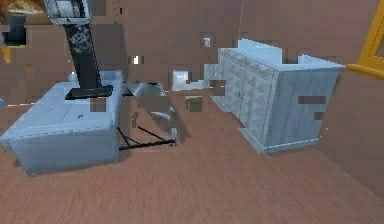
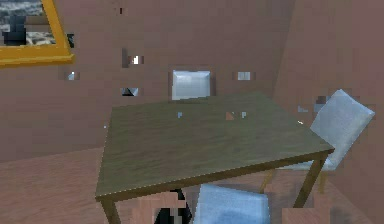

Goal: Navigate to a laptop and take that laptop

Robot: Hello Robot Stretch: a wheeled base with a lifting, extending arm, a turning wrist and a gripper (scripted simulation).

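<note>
Arm side view shows a brown wooden surface (image 2: 200, 150) with white chairs (image 2: 340, 125) around it; forward view shows a white cabinet (image 1: 275, 95). The claw's state cannot be told.

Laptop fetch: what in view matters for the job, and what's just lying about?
Job: perhaps the black laptop-like thing on the grey-blue low unit.
Lying about: white chairs, framed picture, white sideboard, grey-blue low unit.
</note>
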